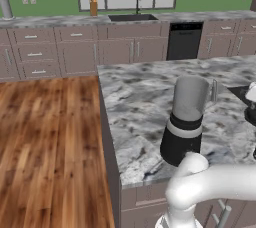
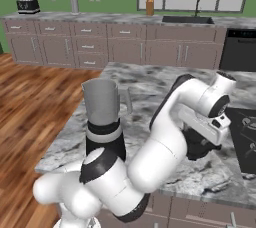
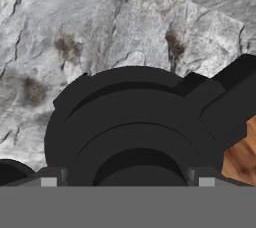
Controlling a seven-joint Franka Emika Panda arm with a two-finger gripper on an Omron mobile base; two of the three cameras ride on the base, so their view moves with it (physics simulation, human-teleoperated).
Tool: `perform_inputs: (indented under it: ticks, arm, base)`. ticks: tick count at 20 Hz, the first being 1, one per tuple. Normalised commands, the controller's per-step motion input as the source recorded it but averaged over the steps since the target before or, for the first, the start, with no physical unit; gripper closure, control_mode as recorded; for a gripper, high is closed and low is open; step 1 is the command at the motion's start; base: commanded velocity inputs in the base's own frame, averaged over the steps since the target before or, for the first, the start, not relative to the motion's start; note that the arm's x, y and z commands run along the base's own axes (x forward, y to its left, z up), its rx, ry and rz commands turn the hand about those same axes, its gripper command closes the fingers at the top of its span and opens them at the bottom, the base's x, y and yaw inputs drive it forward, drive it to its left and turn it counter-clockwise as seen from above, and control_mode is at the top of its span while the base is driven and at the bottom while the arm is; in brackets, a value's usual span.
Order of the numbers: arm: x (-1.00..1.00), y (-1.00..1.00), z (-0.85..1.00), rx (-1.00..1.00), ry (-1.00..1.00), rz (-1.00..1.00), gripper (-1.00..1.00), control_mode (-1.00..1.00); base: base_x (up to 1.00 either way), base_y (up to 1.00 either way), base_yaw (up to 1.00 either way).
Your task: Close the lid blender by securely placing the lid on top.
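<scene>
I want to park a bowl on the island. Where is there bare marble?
Bare marble island counter lies left of and behind the blender, out to the island's left edge. It is crowded to the blender's right: the end effector sits low over the lid, beside the black cooktop.

A marble-topped island counter (image 1: 140,107) carries the things, grey and white with dark veins. The blender (image 1: 185,119) stands upright on it near the front edge, its jar open at the top. At about three o'clock from the blender, the lid (image 3: 135,132) lies flat on the marble. A black cooktop (image 2: 247,137) is set into the counter further toward three o'clock.
</scene>
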Motion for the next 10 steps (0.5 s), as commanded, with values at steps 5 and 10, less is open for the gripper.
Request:
perform_inputs:
  ticks: [5, 10]
  arm:
    - [0.0, 0.3, 0.74, 0.0, -0.15, 0.0, 1.0, -1.0]
    - [0.0, 0.32, 0.8, 0.0, -0.11, 0.0, 1.0, -1.0]
  base:
    - [0.0, 0.0, 0.0]
    - [0.0, 0.0, 0.0]
